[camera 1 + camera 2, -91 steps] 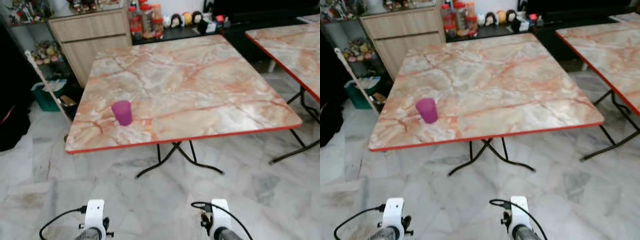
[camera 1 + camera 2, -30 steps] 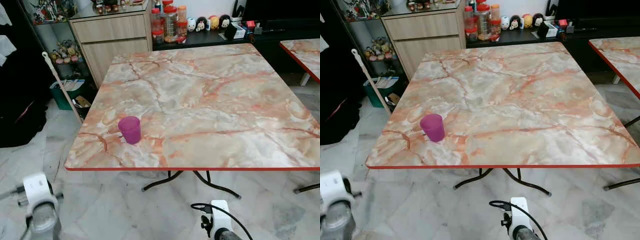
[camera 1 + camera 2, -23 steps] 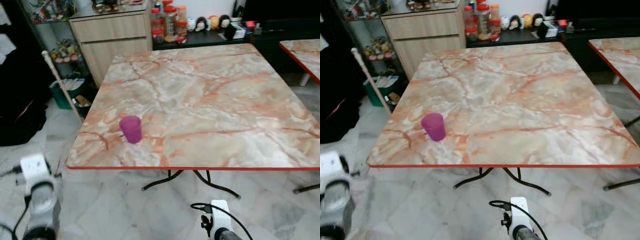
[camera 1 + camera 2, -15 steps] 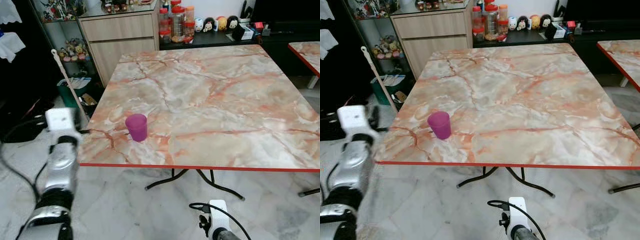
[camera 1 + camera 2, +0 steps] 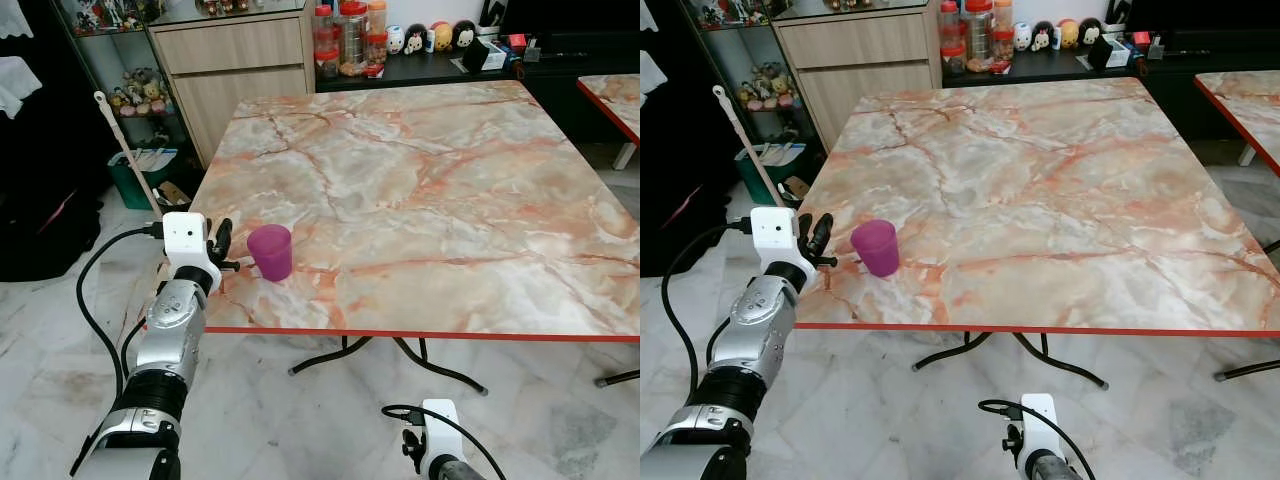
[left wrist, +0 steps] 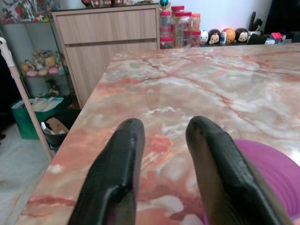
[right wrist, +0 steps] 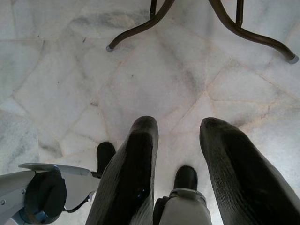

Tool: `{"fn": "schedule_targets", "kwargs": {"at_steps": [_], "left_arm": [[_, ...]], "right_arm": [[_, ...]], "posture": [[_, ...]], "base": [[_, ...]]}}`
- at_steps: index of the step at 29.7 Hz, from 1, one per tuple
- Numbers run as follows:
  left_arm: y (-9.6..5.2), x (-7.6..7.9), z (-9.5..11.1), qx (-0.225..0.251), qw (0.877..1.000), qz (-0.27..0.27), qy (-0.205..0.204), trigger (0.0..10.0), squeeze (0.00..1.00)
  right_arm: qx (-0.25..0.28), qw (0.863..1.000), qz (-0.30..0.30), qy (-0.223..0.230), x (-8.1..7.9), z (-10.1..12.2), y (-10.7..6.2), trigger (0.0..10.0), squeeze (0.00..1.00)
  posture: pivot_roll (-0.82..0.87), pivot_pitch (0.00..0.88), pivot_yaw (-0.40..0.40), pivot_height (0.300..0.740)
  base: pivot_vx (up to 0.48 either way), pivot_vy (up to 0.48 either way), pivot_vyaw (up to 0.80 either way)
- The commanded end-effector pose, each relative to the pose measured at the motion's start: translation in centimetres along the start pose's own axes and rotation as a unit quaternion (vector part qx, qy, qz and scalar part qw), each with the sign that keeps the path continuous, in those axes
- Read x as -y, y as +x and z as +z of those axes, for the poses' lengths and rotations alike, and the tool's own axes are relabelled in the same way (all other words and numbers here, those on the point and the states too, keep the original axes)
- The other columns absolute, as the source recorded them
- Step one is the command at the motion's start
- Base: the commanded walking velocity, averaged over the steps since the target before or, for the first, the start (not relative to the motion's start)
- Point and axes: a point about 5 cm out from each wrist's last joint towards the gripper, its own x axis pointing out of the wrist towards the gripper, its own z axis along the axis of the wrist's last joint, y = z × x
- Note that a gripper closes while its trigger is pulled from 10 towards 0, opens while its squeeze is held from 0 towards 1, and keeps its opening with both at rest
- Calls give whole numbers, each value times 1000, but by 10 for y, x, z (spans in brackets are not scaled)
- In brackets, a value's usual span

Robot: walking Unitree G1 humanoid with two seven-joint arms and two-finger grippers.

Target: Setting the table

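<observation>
A purple plastic cup [image 5: 271,251] stands upright near the front left corner of the marble-patterned table [image 5: 450,190]. My left gripper [image 5: 222,246] is raised to table height just left of the cup and apart from it. Its two black fingers [image 6: 121,164] are open with nothing between them. In the left wrist view the cup [image 6: 267,173] sits beside one finger, outside the gap. My right gripper [image 7: 176,136] hangs low over the floor, open and empty, and its white wrist [image 5: 436,458] shows at the bottom edge.
A second table [image 5: 612,95] stands at the right. Behind the table are a wooden cabinet [image 5: 240,60] and a low shelf with jars [image 5: 350,35] and figurines. A mop handle [image 5: 125,150] and a green bin [image 5: 135,180] stand left of the table. The floor is pale marble tile.
My left arm has risen from beside my body and reached forward to the table's front left corner, next to the cup. The camera has shifted a little; the cup has stayed put.
</observation>
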Motion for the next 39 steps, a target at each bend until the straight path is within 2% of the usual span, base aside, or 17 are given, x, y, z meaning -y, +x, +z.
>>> {"fn": "schedule_targets", "kwargs": {"at_steps": [1,5,7,11,12,13,16,19,21,28,33,39], "left_arm": [[-1,-3,3,0,1000,-1,-2,10000,1000],[2,-2,5,-13,1000,-9,10,10000,1000],[5,0,9,-18,1000,-10,-11,10000,1000],[9,7,17,-14,999,-36,-16,10000,1000],[11,13,20,-13,998,-55,-5,10000,1000],[12,16,20,-15,998,-61,7,10000,0],[10,16,15,-24,998,-59,18,10000,0],[5,19,4,-27,999,-46,-1,10000,0],[3,24,5,-20,999,-43,-19,10000,0],[5,30,8,-13,998,-37,-43,10000,0],[6,30,10,-6,999,-32,-44,10000,0],[7,29,15,5,999,-28,-47,10000,0]], "right_arm": [[-2,1000,3,3,-3,-1,0,10000,0],[-2,1000,3,3,-3,-1,0,10000,0],[-2,1000,4,2,-3,-1,0,10000,0],[-2,1000,4,2,-4,-1,0,10000,0],[-2,1000,4,2,-4,0,0,10000,0],[-2,1000,5,3,-5,-1,0,10000,0],[-2,1000,4,3,-5,-1,0,10000,0],[0,1000,2,7,-5,-1,0,10000,0],[0,1000,1,6,-5,-1,0,10000,0],[-3,1000,-2,1,-1,-3,-1,10000,0],[-6,1000,-5,-1,2,-5,-1,10000,0],[-7,1000,-9,0,3,-5,-1,10000,0]], "posture": [[-115,0,99,740],[-115,0,99,740],[-115,0,102,740],[-116,0,102,740],[-116,0,102,740],[-114,0,105,740],[-117,0,107,740],[-117,0,107,740],[-126,0,109,740],[-126,0,99,740],[-128,0,99,740],[-129,0,96,740]], "base": [[0,0,0],[0,0,0],[0,0,0],[0,0,0],[0,0,0],[0,0,0],[0,0,0],[0,0,0],[0,0,0],[0,0,0],[0,0,0],[275,0,0]]}}
